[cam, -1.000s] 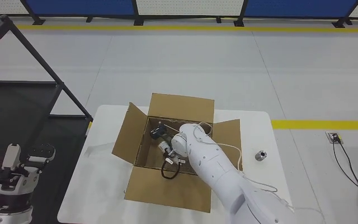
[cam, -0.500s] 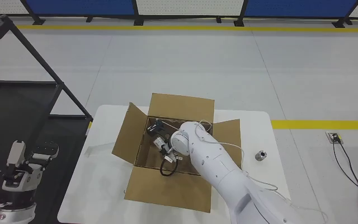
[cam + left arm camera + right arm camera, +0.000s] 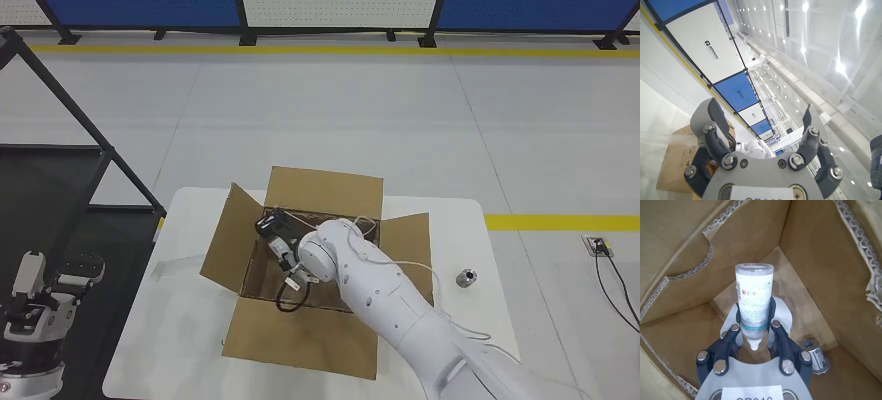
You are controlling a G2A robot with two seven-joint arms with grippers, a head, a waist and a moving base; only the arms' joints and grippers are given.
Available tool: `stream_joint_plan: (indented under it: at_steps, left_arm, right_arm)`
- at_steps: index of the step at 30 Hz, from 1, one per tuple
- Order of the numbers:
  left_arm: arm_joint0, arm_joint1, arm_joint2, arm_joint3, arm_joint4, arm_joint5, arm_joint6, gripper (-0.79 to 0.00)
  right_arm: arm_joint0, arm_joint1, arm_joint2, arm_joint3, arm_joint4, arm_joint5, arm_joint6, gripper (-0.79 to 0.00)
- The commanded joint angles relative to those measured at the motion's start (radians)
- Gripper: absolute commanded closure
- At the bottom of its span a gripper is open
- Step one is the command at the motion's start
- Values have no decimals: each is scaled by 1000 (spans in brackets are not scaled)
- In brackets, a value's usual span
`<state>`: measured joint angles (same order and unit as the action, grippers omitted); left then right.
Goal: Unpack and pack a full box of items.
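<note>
Blk frame [image 3: 103,150] by wht table [image 3: 180,300]

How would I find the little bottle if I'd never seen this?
Find the open cardboard box on the white table. Inside, the right gripper grips a bottle. Unlike the silver metal part on the box floor, it is white, with a printed label.

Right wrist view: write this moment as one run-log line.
right fingers shut on bottle | bottle inside box | left fingers open, empty

box [image 3: 300,340]: cardboard, flaps open | bottle [image 3: 753,298]: clear, white label, held inside box | metal hub [image 3: 814,359]: on box floor
</note>
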<state>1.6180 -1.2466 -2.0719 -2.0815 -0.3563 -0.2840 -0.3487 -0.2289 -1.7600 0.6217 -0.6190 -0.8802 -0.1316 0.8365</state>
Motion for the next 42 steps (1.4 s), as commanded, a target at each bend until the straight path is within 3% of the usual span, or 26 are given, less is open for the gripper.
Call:
stream_joint_plan:
  at_steps: [1, 5, 22, 28, 33, 37, 42]
  left_arm:
    - [0, 0, 0, 0, 0, -1, -1, -785]
    - [1, 1, 3, -3, 2, -1, -1, -785]
    - [21, 0, 11, -15, 21, -10, 9, -785]
    - [33, -1, 8, -15, 15, -13, 12, -785]
    - [24, 1, 23, -19, 20, -7, -3, -785]
    - [13, 3, 40, -20, 32, 0, -16, -785]
    - [-1, 5, 63, -19, 51, 12, -30, -785]
  right_arm:
    - [-34, 25, 25, -84, -29, 30, 12, 0]
    - [-107, 66, 73, -239, -83, 82, 44, 0]
    - [-117, 67, 75, -245, -86, 79, 29, 0]
    - [-146, 107, 194, -340, -67, 51, 19, 0]
    - [-283, 180, 394, -585, -103, 66, 37, 0]
    - [-488, 239, 600, -883, -140, 67, 91, 0]
    - [-724, 279, 805, -1193, -161, 102, 131, 0]
